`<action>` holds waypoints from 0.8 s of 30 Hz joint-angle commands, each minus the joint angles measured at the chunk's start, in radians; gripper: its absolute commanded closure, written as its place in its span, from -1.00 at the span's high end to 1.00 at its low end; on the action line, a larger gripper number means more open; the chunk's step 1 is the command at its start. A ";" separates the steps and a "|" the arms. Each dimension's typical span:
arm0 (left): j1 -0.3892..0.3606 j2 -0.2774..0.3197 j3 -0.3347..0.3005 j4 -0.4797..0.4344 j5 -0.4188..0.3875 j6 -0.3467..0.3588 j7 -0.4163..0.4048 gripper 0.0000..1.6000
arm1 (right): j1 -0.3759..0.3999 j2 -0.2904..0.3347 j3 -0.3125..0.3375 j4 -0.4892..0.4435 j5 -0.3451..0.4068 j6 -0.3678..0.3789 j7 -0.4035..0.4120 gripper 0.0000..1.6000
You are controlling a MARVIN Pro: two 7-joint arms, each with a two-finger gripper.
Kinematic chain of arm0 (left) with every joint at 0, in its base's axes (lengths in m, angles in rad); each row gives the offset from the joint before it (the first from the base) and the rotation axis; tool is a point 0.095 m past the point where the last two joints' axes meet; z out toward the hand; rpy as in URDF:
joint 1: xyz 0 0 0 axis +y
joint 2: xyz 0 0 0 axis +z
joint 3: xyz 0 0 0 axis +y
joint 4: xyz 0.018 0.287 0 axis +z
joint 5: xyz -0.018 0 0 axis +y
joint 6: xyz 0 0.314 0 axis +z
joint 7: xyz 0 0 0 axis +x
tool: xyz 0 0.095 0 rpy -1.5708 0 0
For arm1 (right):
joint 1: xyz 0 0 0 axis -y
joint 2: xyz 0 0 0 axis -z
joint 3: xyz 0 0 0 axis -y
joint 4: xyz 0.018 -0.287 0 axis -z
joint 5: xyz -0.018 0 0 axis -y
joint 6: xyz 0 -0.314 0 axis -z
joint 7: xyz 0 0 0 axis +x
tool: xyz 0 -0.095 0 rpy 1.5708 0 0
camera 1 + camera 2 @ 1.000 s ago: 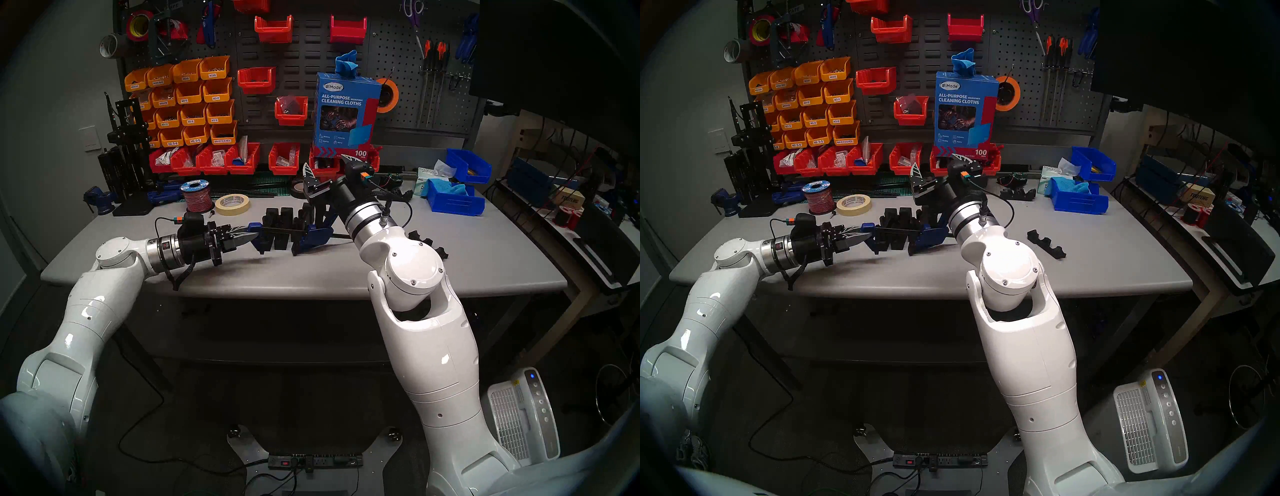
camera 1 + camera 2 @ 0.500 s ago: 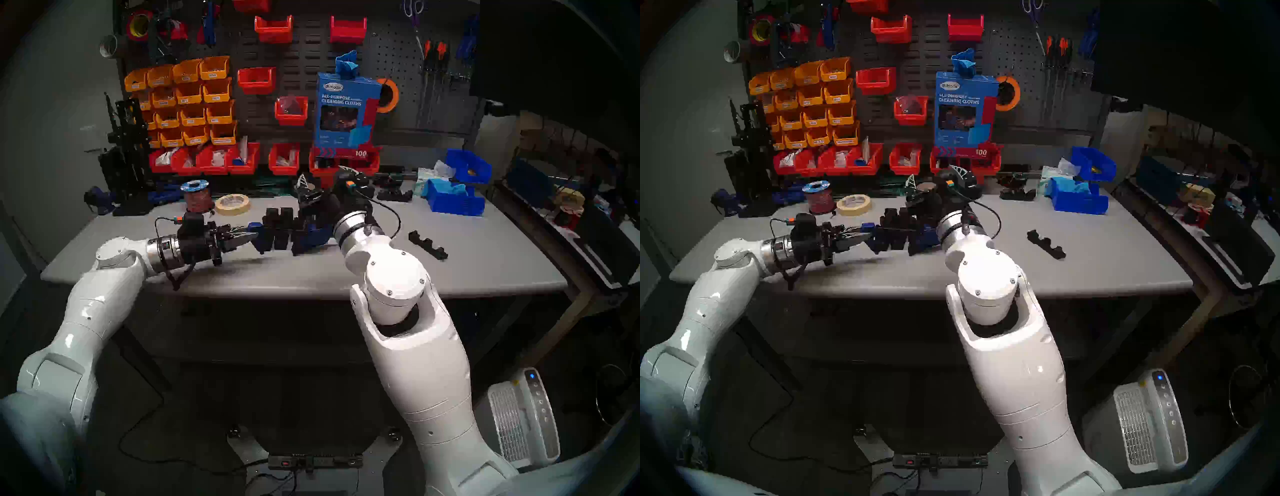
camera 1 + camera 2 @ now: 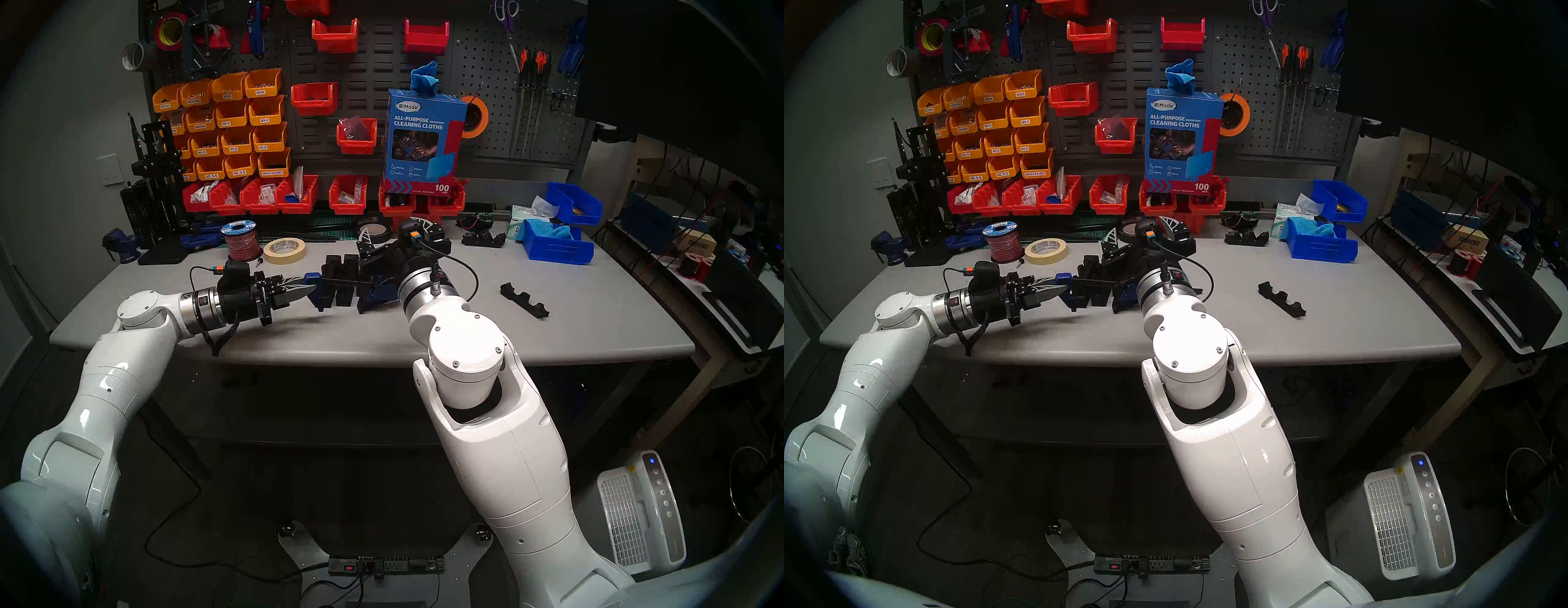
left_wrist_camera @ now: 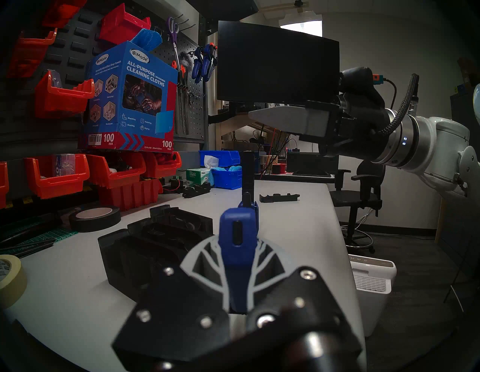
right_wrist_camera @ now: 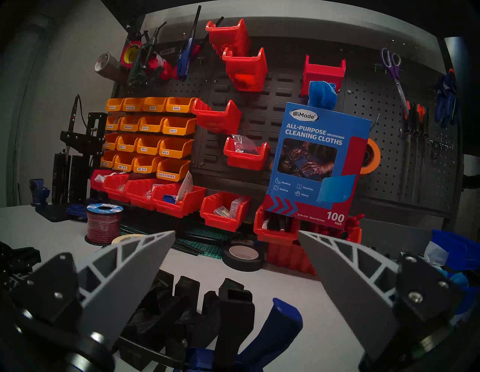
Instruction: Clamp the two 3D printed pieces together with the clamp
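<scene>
Clamp (image 3: 339,286) spans printed pieces (image 3: 339,276) on tabletop (image 3: 424,335); left gripper (image 3: 307,289) jaws pinch its end, right gripper (image 5: 235,257) jaws spread over handle; squeezing trigger likely next.

The white left arm reaches in level from the left, its black left gripper (image 3: 303,291) pinched nearly shut. The white right arm rises from near right, its black right gripper (image 3: 392,231) pointing far, grey ribbed fingers (image 5: 135,262) spread wide, empty

Both your arms (image 3: 500,450) wear glossy white shells with silver wrist rings and black claw mounts. Each claw (image 5: 236,262) has grey, rib-trussed fingers (image 5: 130,270) on screwed black brackets. A braided black cable (image 4: 400,109) loops at each wrist.
</scene>
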 commanded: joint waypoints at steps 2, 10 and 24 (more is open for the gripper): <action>-0.035 0.002 -0.025 -0.022 -0.022 0.002 -0.003 -1.00 | 0.020 -0.003 -0.008 -0.033 -0.004 0.000 -0.045 1.00; -0.035 0.002 -0.026 -0.023 -0.022 0.002 -0.003 -1.00 | 0.013 -0.003 0.005 -0.025 0.025 0.011 -0.066 1.00; -0.035 0.001 -0.027 -0.023 -0.021 0.003 -0.003 -1.00 | 0.023 -0.010 0.027 -0.023 0.139 0.047 -0.081 1.00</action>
